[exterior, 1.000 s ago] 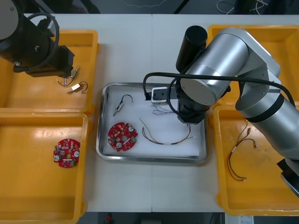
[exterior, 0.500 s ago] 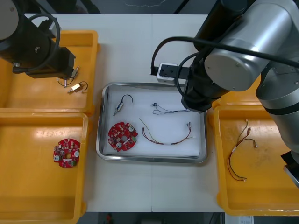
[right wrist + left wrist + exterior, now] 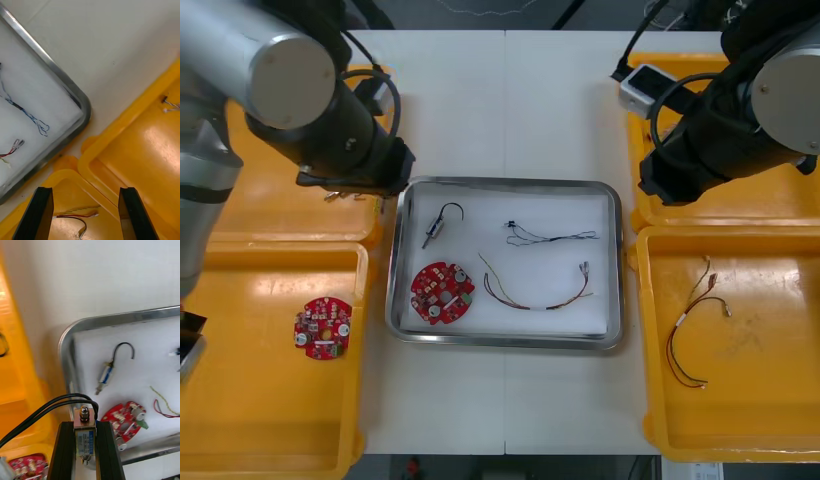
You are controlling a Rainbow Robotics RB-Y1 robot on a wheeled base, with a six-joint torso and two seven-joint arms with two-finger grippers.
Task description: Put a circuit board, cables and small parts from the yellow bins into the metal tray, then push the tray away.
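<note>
Starting at your left: the near-left yellow bin (image 3: pixel 270 400) has one red circuit board (image 3: pixel 322 327) lying in it, well apart from everything else. Your left gripper (image 3: pixel 85 424) is clamped on a boxy small metal part (image 3: pixel 86 440). The part sits snug between the two fingers, with a pair of black cables (image 3: pixel 41 412) looping off its top end. In the front view the left arm hangs over the right edge of the far-left yellow bin (image 3: pixel 230 200) and the far left corner of the metal tray (image 3: pixel 505 343). The wrist view has the tray's left rim just beside the fingers.

The tray is white inside and sits between the bins. Going across it you've got:
- a second small part with a hooked black lead (image 3: pixel 436 228)
- a second red board (image 3: pixel 443 292) nearer you
- a red and yellow cable (image 3: pixel 535 295) curving through the middle
- a twisted blue and white cable (image 3: pixel 550 237) on the far side of that one

They all lie apart from each other.

Your right gripper (image 3: pixel 85 191) has its fingers spread wide with nothing between them. It hangs over the spot where the rims of the two right bins meet, close to the tray's right rim. The near-right yellow bin (image 3: pixel 740 420) holds another red and yellow cable set (image 3: pixel 695 320). A short blue and white cable end (image 3: pixel 170 107) lies in the far-right yellow bin (image 3: pixel 150 157).
</note>
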